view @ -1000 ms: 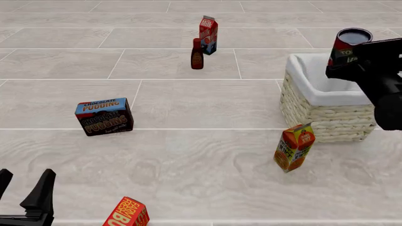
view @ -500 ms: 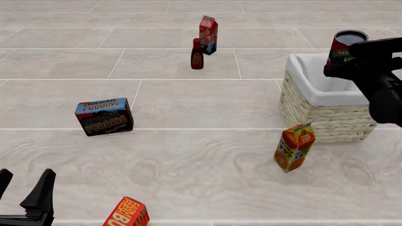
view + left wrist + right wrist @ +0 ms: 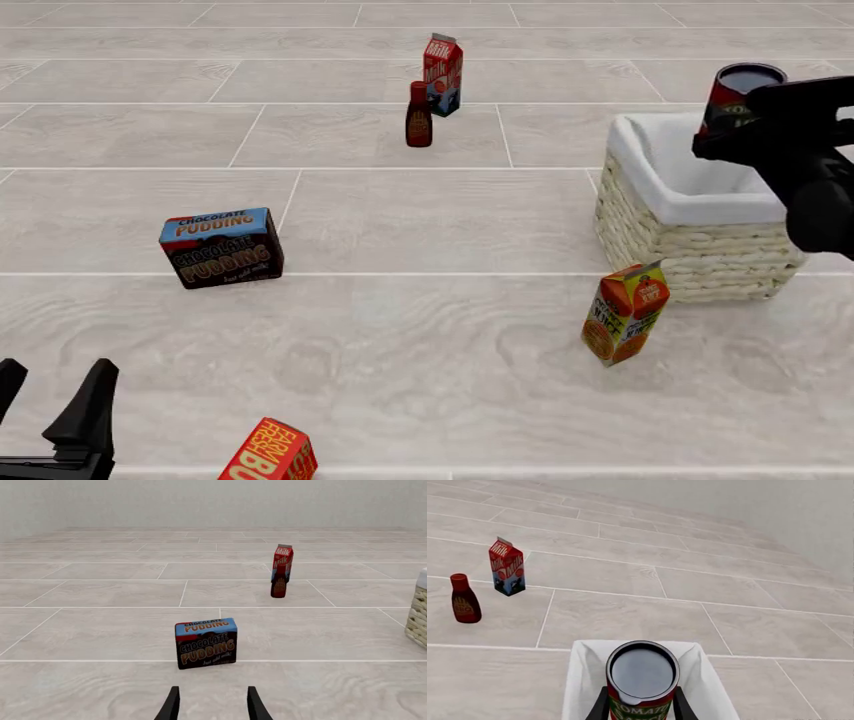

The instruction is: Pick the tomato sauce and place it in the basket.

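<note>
We have the tomato sauce can [image 3: 738,92] clamped in the right gripper [image 3: 642,705], jaws closed on its sides, held upright above the basket [image 3: 694,215] at the right of the bench. Over the last second the can has drifted a little toward the far right and sits marginally lower; small shift, no drop. The wrist view shows the can's grey top centred over the white lining [image 3: 584,680], so we judge the carry done and the lowering/release as the step in hand. Can is not yet inside the basket.

Left gripper [image 3: 54,420] sits idle at the near left, jaws apart, nothing between them, unmoved.

The rest is undisturbed: pudding box [image 3: 222,247] mid left, milk carton [image 3: 443,61] and brown bottle [image 3: 419,115] far centre, juice carton [image 3: 625,312] just near the basket, red box [image 3: 268,452] at the near edge.
</note>
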`<state>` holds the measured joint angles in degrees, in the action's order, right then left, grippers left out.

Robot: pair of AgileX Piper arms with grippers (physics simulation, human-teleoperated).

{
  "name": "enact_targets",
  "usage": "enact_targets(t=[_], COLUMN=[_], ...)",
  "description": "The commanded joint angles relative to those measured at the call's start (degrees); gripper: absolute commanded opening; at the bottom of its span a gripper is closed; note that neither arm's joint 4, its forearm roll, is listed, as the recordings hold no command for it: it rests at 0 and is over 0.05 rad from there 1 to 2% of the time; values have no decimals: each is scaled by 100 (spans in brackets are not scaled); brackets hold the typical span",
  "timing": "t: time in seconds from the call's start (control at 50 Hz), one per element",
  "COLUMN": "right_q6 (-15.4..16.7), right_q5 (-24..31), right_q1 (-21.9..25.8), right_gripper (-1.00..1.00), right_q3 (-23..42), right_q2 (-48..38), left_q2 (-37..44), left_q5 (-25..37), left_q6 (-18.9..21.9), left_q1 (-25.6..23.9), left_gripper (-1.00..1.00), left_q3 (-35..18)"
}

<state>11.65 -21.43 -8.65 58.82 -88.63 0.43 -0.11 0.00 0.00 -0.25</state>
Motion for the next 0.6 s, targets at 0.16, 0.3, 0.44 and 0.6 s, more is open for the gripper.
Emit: enact_targets(t=[0.16,0.3,0.44,0.6], right_q6=[-153,-156,-162,-199], right_q5=[-57,-97,-87,-90], right_q1=[-14,-33,-46,-101], right_gripper=[-100,-100,-100,-100], right_q3=[70,68,108,157], right_q2=[-172,-251,-290,-351], left_q2=[0,0,0,0], left_q5=[0,0,0,0], left_q6=[0,0,0,0], left_q1=[0,0,0,0], left_gripper=[100,100,100,100], left_q3=[0,0,0,0])
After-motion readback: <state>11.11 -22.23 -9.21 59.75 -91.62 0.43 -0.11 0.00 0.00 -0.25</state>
